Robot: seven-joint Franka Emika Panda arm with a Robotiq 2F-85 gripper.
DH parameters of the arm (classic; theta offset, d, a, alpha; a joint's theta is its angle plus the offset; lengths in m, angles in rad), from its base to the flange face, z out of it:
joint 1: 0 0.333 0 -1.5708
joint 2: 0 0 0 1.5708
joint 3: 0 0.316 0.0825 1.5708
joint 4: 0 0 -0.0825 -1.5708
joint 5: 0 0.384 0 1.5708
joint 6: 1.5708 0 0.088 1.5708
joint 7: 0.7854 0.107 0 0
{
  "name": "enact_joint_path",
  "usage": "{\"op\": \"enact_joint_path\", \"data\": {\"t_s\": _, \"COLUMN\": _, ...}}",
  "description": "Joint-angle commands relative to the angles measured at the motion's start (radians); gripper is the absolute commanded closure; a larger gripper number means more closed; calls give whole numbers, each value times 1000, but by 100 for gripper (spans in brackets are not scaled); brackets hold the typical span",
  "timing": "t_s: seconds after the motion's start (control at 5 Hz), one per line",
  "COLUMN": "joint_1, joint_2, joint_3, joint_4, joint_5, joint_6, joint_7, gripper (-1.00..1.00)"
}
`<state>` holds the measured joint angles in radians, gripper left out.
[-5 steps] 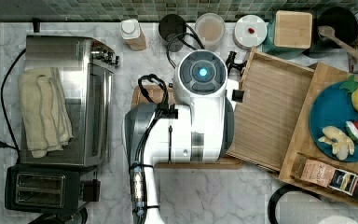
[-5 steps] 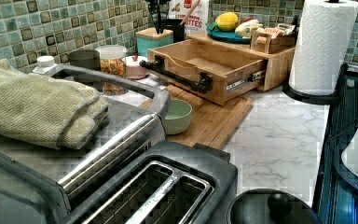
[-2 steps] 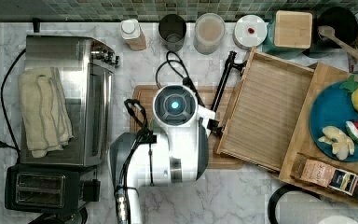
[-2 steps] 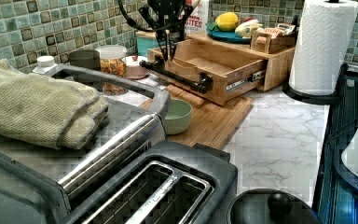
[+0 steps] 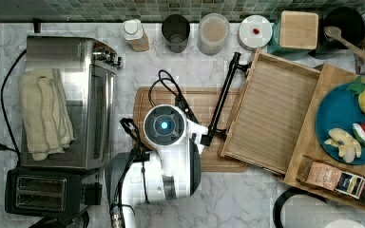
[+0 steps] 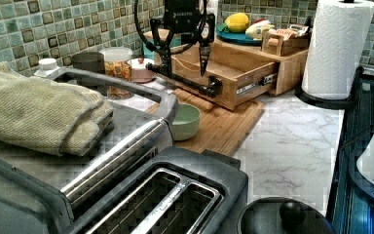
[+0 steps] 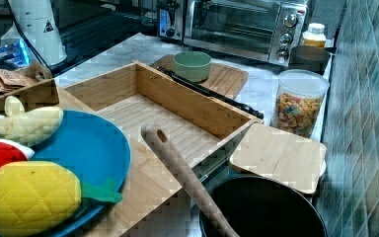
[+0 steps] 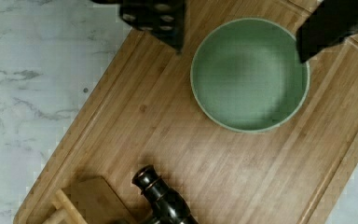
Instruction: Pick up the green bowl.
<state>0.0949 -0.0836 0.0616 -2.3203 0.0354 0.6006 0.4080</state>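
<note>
Sitting upright on the bamboo cutting board [image 8: 168, 140], the green bowl [image 8: 249, 74] is small and round, pale sage outside with a darker green, empty interior and a thin lighter rim. The gripper [image 8: 242, 28] hangs above it, clear of the bowl, with fingers [image 8: 161, 18] spread wide to either side of the rim.

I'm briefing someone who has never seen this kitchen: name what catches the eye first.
First comes the white robot arm over the wooden cutting board in the top view, its gripper hanging open above the counter in the left view. Next, the green bowl on that board, lying between the spread jaws in the wrist view. Then the blue plate of toy fruit beside the open wooden drawer.
</note>
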Motion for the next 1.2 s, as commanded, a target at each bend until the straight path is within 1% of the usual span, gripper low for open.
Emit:
{"op": "enact_joint_path", "data": {"t_s": 0.2, "joint_1": 20, "joint_2": 21, "joint_3": 29, "joint_4": -94, "joint_5": -49, "joint_6": 114, "joint_7": 176, "gripper": -100}}
{"op": "enact_joint_path", "data": {"t_s": 0.4, "joint_1": 13, "joint_2": 37, "joint_3": 32, "joint_4": -145, "joint_5": -71, "joint_6": 187, "joint_7": 208, "gripper": -100}}
{"op": "enact_joint_path", "data": {"t_s": 0.6, "joint_1": -9, "joint_2": 43, "joint_3": 42, "joint_4": -183, "joint_5": -76, "joint_6": 229, "joint_7": 194, "gripper": -100}}
{"op": "enact_joint_path", "data": {"t_s": 0.8, "joint_1": 6, "joint_2": 96, "joint_3": 33, "joint_4": -225, "joint_5": -84, "joint_6": 346, "joint_7": 211, "gripper": -100}}
{"op": "enact_joint_path", "data": {"t_s": 1.0, "joint_1": 6, "joint_2": 147, "joint_3": 34, "joint_4": -231, "joint_5": -77, "joint_6": 398, "joint_7": 215, "gripper": -100}}
{"op": "enact_joint_path", "data": {"t_s": 1.2, "joint_1": 6, "joint_2": 139, "joint_3": 28, "joint_4": -246, "joint_5": -87, "joint_6": 414, "joint_7": 234, "gripper": -100}}
